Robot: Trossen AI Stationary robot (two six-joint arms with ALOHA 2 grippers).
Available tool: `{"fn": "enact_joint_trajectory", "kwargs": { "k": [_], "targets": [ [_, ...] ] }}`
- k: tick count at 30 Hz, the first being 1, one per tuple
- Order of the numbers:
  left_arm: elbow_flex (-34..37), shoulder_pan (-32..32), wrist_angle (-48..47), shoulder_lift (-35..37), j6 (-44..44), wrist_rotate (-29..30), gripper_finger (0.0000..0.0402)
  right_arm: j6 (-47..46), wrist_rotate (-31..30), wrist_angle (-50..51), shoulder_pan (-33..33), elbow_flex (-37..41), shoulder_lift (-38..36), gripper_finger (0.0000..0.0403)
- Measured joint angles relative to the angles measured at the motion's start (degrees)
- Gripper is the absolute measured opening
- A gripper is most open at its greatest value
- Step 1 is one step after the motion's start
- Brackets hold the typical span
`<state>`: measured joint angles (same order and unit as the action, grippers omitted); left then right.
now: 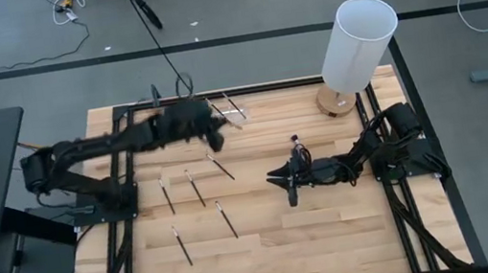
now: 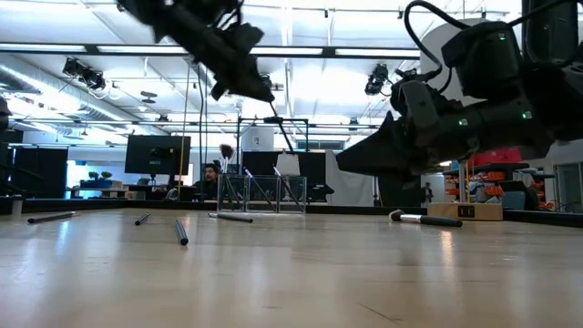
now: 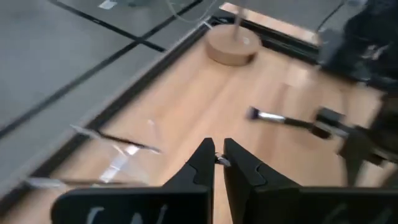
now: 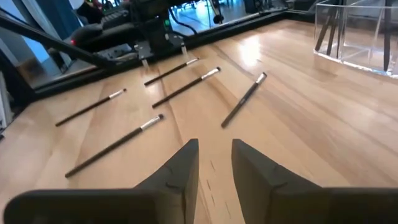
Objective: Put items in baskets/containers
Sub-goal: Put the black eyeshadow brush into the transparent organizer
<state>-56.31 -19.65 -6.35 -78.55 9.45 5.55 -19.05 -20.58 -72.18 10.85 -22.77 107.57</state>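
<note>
Several slim makeup brushes lie flat on the wooden table, left of centre; the right wrist view shows them too. The clear organiser box stands at the far edge, also in the low view. My left gripper hangs raised beside the box, shut on a thin brush. My right gripper is low over the table's middle, open with nothing between its fingers. One more brush lies by the right arm. My left gripper pinches a thin brush between its two fingertips; only a small pale bit of it shows between them. In the low view the stick slants down from the fingers, lifted clear of the table, above the organiser box.
A tall white cylinder on a round wooden base stands at the far right corner. Black frame rails run along the table's left and right sides. Bare wood lies along the near edge.
</note>
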Motion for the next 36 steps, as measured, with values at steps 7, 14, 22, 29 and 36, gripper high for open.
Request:
{"fn": "enact_joint_trajectory", "kwargs": {
  "k": [7,14,22,29,36],
  "targets": [
    [-10.3,-9.5,-4.5,-9.7,-2.9,-9.2,0.0016,0.7,0.0,0.4,0.0,-0.9,0.0,0.0096],
    [-11.3,-12.4,-0.3,-18.2,-0.8,-8.7,0.0018,0.5,0.0,0.3,0.6,-0.9,0.0,0.0096],
    [-11.3,-12.4,0.6,-19.8,1.0,-11.4,0.0020,1.5,0.0,0.3,1.7,-0.9,0.1,0.0096],
    [-13.0,-12.4,0.6,-17.9,1.0,-5.9,0.0020,1.8,-1.4,0.3,1.6,-0.9,0.1,0.0096],
    [-13.5,-12.6,0.4,-18.6,-3.7,3.6,0.0020,1.8,-1.5,0.4,1.6,-0.9,0.1,0.0096]
  ]
}}
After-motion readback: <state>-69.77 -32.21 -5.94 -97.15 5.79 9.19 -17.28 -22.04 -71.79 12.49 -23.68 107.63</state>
